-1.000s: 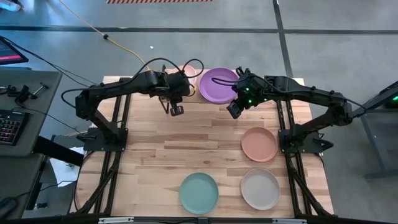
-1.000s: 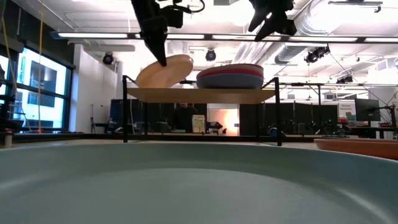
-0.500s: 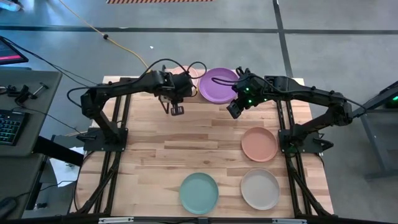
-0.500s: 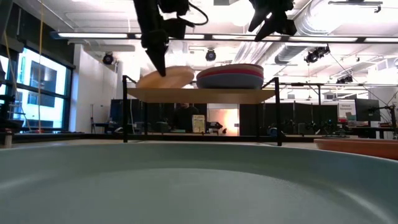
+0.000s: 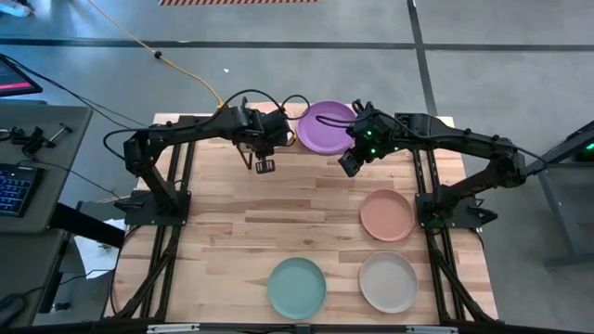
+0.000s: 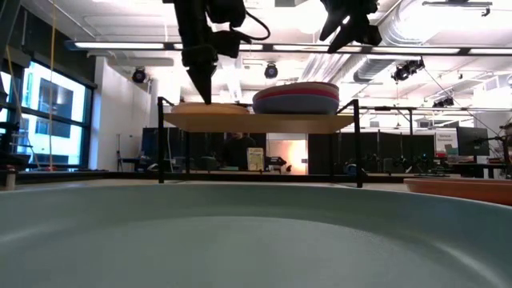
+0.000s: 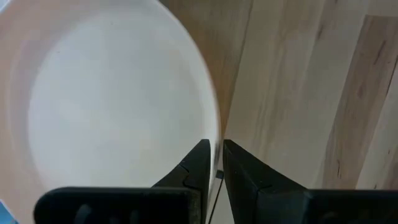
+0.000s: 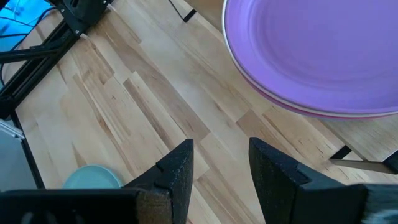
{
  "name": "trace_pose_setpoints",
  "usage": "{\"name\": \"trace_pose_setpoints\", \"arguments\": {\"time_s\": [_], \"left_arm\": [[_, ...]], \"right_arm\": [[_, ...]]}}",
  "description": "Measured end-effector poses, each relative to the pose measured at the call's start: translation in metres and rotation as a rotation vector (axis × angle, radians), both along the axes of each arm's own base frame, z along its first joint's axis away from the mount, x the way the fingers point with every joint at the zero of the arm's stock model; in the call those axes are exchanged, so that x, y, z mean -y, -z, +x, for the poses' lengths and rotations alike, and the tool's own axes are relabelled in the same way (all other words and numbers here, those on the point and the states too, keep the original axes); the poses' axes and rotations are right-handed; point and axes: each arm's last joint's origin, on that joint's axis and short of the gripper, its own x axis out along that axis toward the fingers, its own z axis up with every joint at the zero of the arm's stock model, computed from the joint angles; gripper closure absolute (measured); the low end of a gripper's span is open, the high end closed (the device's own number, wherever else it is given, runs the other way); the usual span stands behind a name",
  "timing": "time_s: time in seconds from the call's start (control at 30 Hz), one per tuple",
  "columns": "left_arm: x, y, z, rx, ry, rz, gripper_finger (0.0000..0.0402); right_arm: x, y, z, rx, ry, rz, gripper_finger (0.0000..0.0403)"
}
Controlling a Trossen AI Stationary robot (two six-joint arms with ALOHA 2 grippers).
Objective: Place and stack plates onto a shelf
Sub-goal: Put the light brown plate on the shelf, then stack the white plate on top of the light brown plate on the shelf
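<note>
A pale cream plate lies flat on the left half of the shelf; my left arm hides most of it in the high view. My left gripper is just opening around its rim. A stack of plates topped by the purple plate sits on the shelf's right half. My right gripper is open and empty, above the table just near of that stack. My left gripper still has the pale plate's rim between its two fingers, one finger over the plate's inside and one outside the rim. The fingers come from above, pointing down. The plate lies level with its underside on the shelf board.
On the table lie a salmon plate, a teal plate and a beige plate. The teal plate fills the low view's foreground. The shelf's thin black legs stand near my right gripper.
My left gripper has gone down and a little toward the table's right edge, and is just starting to let go of the pale plate. The plate was tilted with one side raised above the shelf; it now lies flat on the shelf board.
</note>
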Motion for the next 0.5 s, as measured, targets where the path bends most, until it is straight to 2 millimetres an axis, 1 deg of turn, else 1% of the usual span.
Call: {"name": "trace_pose_setpoints", "arguments": {"time_s": [0.27,0.4,0.5], "left_arm": [[0.0,-0.003,0.0,0.009,-0.001,-0.005,0.0343],[0.0,-0.018,0.002,0.055,-0.004,0.011,0.0334],[0.001,-0.035,-0.001,0.085,-0.006,0.021,0.0332]], "right_arm": [[0.0,0.0,0.0,0.0,0.0,0.0,0.0267],[0.0,0.0,0.0,0.0,0.0,0.0,0.0267],[0.0,0.0,0.0,0.001,-0.002,0.002,0.0267]]}}
